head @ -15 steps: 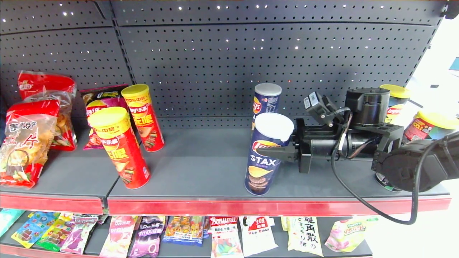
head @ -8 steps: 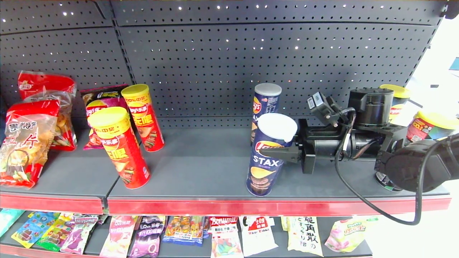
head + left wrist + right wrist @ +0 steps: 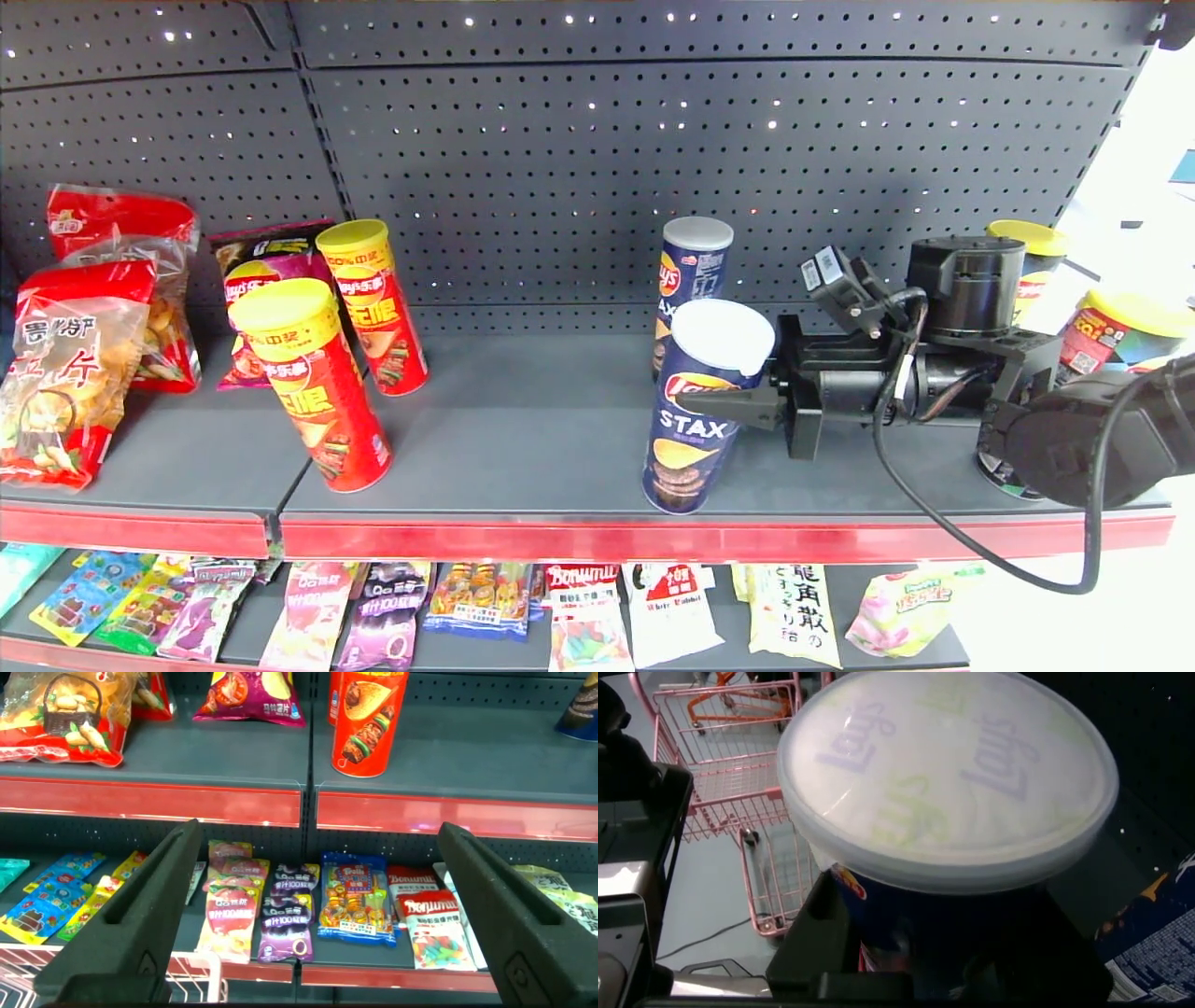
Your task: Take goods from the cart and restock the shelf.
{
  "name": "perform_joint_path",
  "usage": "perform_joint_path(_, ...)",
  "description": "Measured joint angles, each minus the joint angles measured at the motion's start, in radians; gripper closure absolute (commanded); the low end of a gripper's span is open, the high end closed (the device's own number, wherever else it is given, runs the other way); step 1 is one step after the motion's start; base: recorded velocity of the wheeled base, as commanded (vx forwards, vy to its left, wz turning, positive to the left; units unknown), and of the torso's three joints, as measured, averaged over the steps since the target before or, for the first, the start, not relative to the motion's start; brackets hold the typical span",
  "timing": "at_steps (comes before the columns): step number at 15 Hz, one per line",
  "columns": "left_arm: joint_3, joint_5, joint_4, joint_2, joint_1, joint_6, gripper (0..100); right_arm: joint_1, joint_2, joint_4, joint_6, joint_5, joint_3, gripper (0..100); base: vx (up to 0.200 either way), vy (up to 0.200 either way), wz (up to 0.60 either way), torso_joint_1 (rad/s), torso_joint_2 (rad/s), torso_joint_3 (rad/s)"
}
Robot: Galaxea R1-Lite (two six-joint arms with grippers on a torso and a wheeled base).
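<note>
right gripper (image 3: 717,397) clamped on blue can (image 3: 689,462) just under its lid, gripping from the right. can is on shelf (image 3: 523,420) at the near edge, slightly tilted, just in front of a second blue can (image 3: 695,257). red cans (image 3: 313,392) well left. left gripper (image 3: 308,905) wide open, empty, facing the lower-shelf bags (image 3: 355,896).

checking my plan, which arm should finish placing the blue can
Right: the right gripper is shut on the blue can at the shelf front; the left gripper is open, lower down.
</note>
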Motion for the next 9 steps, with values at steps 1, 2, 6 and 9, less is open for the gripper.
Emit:
perform_joint_path(1, 0.0, 0.0, 0.0, 0.0, 0.0, 0.0, 0, 0.002, 0.0, 0.001, -0.002, -0.001, 0.001, 0, 0.0, 0.0, 0.0, 0.0, 0.0, 0.0)
perform_joint_path(2, 0.0, 0.0, 0.0, 0.0, 0.0, 0.0, 0, 0.003, 0.002, 0.005, -0.002, -0.001, 0.003, 0, 0.0, 0.0, 0.0, 0.0, 0.0, 0.0)
perform_joint_path(6, 0.0, 0.0, 0.0, 0.0, 0.0, 0.0, 0, 0.002, 0.003, 0.005, -0.002, -0.006, 0.002, 0, 0.0, 0.0, 0.0, 0.0, 0.0, 0.0)
perform_joint_path(9, 0.0, 0.0, 0.0, 0.0, 0.0, -0.001, 0, -0.002, -0.004, 0.005, -0.003, -0.017, 0.03, 0, 0.0, 0.0, 0.0, 0.0, 0.0, 0.0)
